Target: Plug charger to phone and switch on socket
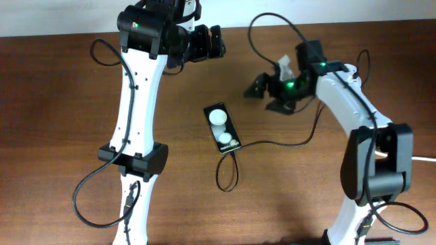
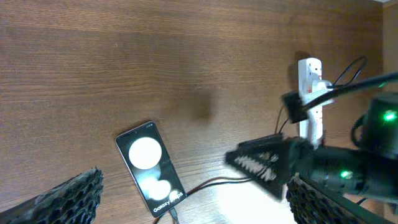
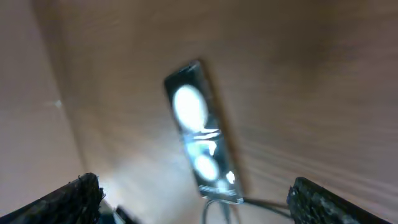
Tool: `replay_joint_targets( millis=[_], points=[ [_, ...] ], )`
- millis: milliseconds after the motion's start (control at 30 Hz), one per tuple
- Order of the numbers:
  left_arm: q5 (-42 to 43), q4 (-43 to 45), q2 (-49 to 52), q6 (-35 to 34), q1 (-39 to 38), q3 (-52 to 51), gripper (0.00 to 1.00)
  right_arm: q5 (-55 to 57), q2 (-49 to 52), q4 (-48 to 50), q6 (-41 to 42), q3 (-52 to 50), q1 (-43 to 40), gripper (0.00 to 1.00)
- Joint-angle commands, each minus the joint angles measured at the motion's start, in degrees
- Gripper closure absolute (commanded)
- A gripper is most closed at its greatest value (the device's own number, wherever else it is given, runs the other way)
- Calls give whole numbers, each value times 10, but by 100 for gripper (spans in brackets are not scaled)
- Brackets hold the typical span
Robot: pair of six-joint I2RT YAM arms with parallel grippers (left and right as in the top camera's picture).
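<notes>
Two claws hang over the brown desk (image 1: 68,102), both spread wide and empty: the left claw (image 1: 212,42) near the far edge, the right claw (image 1: 267,96) just right of the phone (image 1: 221,128), which lies flat, face up, mid-desk. The charger (image 1: 272,143), a thin black cable, meets the phone's near short edge, loops once and runs right. The white socket (image 2: 310,81) lies beyond the right claw, its switches too small to read.
</notes>
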Motion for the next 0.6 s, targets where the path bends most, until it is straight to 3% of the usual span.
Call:
replay_joint_targets(
  millis=[0,133,267,367,567],
  points=[
    [-6,0,-21,11,0,9,1,25,-3,-10,-8,10,-70,1],
    [-6,0,-21,11,0,9,1,-65,-3,-44,-81,10,-173,1],
    [-6,0,-21,11,0,9,0,-173,-9,-95,-221,10,-267,1],
    [-5,0,-21,11,0,9,1,-174,-37,-139,-299,10,-303,1],
    [-6,0,-21,11,0,9,1,-74,-58,-141,-288,69,-351,1]
  ],
)
